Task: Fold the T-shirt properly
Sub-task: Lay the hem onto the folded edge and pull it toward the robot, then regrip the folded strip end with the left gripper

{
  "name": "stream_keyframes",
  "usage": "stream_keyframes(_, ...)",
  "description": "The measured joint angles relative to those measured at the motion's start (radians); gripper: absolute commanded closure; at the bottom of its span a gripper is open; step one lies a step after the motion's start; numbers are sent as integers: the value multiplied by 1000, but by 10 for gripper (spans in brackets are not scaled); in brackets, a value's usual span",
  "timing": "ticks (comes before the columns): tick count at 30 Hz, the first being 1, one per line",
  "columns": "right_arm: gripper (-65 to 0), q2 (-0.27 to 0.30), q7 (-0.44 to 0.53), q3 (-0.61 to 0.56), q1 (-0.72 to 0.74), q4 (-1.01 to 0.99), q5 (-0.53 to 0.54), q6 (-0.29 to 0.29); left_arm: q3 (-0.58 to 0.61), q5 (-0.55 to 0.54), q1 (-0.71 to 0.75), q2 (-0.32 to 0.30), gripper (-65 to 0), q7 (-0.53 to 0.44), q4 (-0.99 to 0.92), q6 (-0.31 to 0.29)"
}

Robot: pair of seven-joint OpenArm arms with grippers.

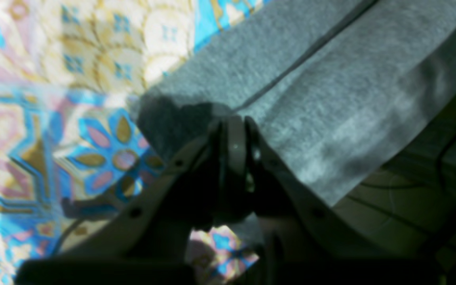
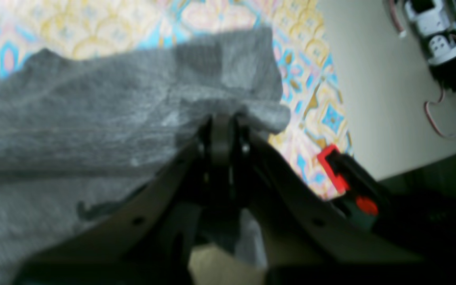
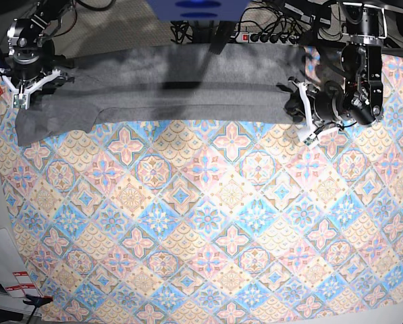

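The grey T-shirt (image 3: 174,84) is stretched as a long band across the far side of the table, held taut between my two grippers. In the base view my left gripper (image 3: 294,99) is at the band's right end, shut on the fabric. The left wrist view shows its jaws (image 1: 234,120) pinched on a corner of the T-shirt (image 1: 331,99), beside a stitched hem. At the band's left end, my right gripper (image 3: 25,90) is shut on the cloth. In the right wrist view its jaws (image 2: 222,118) bite a bunched edge of the T-shirt (image 2: 93,111).
A pastel floral-tile cloth (image 3: 208,229) covers the table. A red and black clamp (image 2: 341,178) grips the cloth's left edge. A power strip and cables (image 3: 269,34) lie behind the shirt. Papers (image 3: 12,287) sit at the front left corner.
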Motion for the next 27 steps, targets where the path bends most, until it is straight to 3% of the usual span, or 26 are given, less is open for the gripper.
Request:
stream_keyframes(4,-16,-5,-16,0,-17,-1,0,0,46,82,24,1,0,8,-6,-3)
stream_keyframes(6,-18,-5,-52,0,-16,-2,0,0,64,113,15,4,-34,-6,-40,-4)
stream_keyframes(10,-35,-5,-113,-5,-14,-2,-1,0,44,148,8,27,-181,-6,-114,-8)
stream_keyframes(14,-151,-2,-114,-5,-16,-2,-3,-8,-13,153,13,65,-279,-3,-116,-15)
stream_keyframes(20,-342,-3,-109,-5,-21,0,-4,-7,-36,144,15,70,-291,-12,-117,-15)
stream_keyframes(23,-368,-3,-109,-5,-21,0,-3,-7,-56,126,15,70,-295,-11,-117,-14)
stream_keyframes(27,-369,-3,-109,-5,-18,0,-3,-7,-75,19,15,57,-297,15,-121,-3)
